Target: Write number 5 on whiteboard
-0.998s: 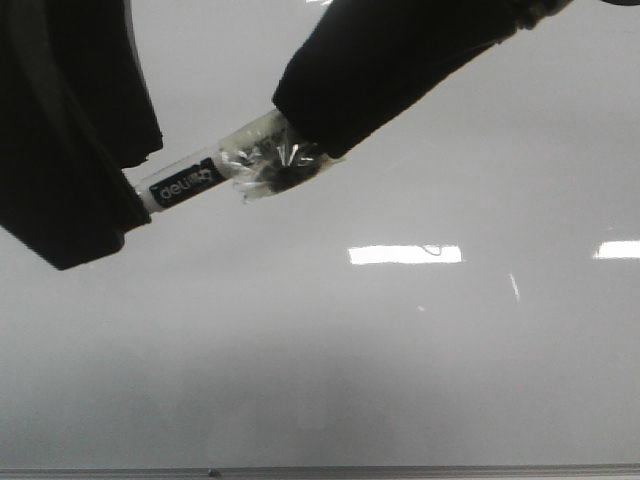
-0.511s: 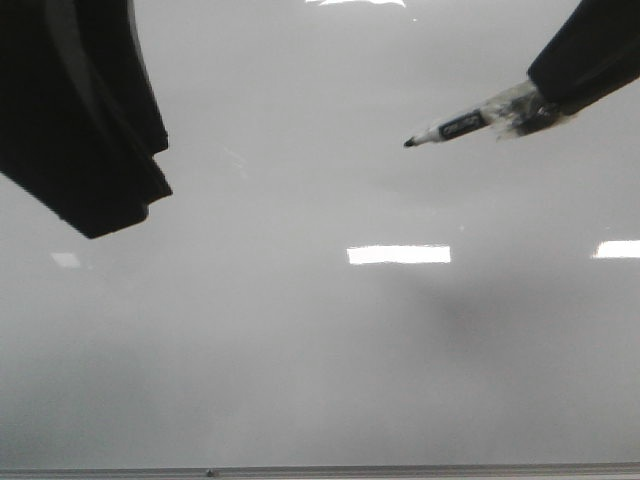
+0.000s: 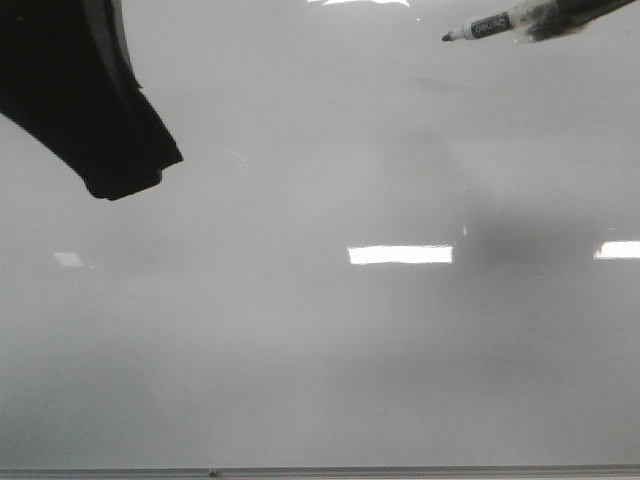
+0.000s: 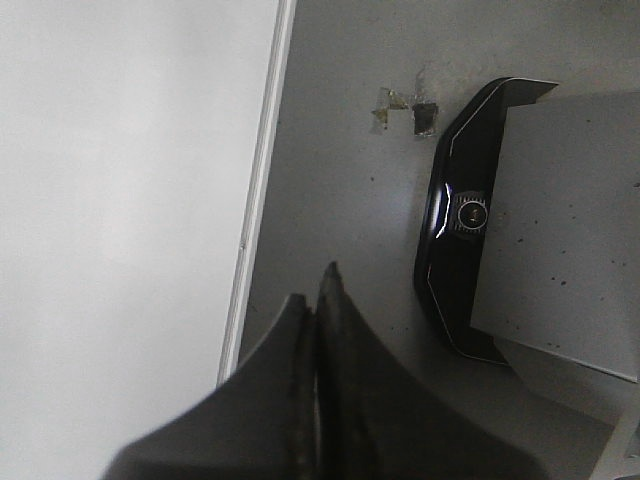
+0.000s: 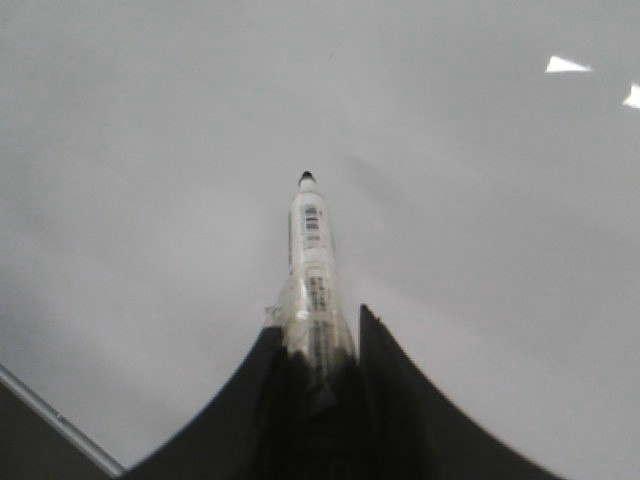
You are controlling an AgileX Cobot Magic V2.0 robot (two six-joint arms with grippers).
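Item, marker (image 5: pixel 312 270): we log it clamped in the right gripper (image 5: pixel 318 350), jaws closed on the rear of the barrel, clear tape wrapped where barrel meets jaws, bare black tip leading; we judge the tape is there to stop the barrel slipping under writing pressure. In the front view the marker (image 3: pixel 505 22) sits at the far right corner, tip aimed toward the robot's left; whether the tip touches the whiteboard (image 3: pixel 330 350) we cannot tell. Item, left gripper (image 4: pixel 318 300): jaws pressed together on nothing, hanging beyond the board's rail (image 4: pixel 258 190) over bare grey surface (image 4: pixel 340 180), and we judge it parked clear of the writing area. Item, the number 5: not found; we see no ink stroke on the board in any view, so we judge writing not begun. Item, surface: glossy pale board filling the front view, with bright rectangular reflections (image 3: pixel 400 254) and a soft shadow. Item, room: a black-rimmed camera unit (image 4: pixel 462 215) and tape scraps (image 4: pixel 405 108) lie beside the board.
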